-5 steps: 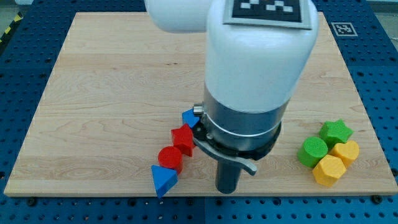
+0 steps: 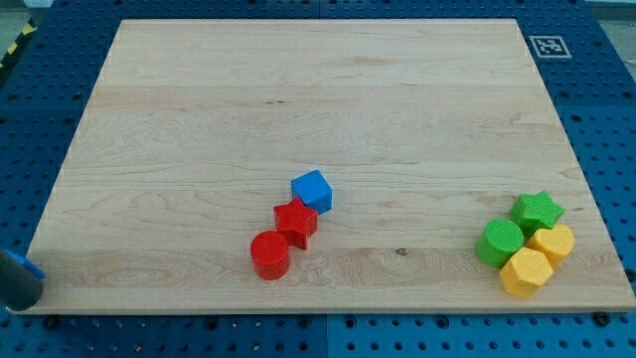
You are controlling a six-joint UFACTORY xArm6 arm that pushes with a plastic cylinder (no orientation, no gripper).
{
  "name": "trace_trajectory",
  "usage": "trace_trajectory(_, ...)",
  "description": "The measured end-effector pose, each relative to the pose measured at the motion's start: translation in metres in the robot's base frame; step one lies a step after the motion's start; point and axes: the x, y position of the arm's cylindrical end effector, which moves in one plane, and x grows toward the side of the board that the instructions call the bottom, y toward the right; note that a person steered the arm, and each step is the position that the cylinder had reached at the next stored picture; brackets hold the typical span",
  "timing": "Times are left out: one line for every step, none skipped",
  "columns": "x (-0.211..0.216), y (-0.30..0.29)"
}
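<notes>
The arm stands over the board's bottom left corner. A dark rounded shape [image 2: 20, 288] sits at the view's bottom left corner, on the board's corner, with a small bright blue bit on its top. It is my tip. It is right at the blue triangle. Near the board's middle bottom, a blue cube [image 2: 312, 190], a red star [image 2: 295, 222] and a red cylinder [image 2: 269, 255] form a touching diagonal line.
At the view's bottom right a green star [image 2: 537, 210], a green cylinder [image 2: 499, 242], a yellow rounded block [image 2: 553, 242] and a yellow hexagon [image 2: 525, 270] sit bunched together. The wooden board [image 2: 298, 89] lies on a blue pegboard, with a marker tag [image 2: 548, 46] at the top right.
The arm that covered the board's middle has left it. The blue triangle below the red cylinder is gone from its place. The other blocks have not moved.
</notes>
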Motion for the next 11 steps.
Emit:
trace_trajectory(0.000, 0.000)
trace_trajectory(0.000, 0.003)
trace_trajectory(-0.012, 0.023)
trace_trajectory(-0.044, 0.038)
trace_trajectory(-0.087, 0.015)
trace_trajectory(-0.104, -0.022)
trace_trajectory(-0.098, -0.022)
trace_trajectory(-0.040, -0.001)
trace_trajectory(-0.029, 0.041)
trace_trajectory(-0.035, 0.065)
trace_trajectory(-0.048, 0.090)
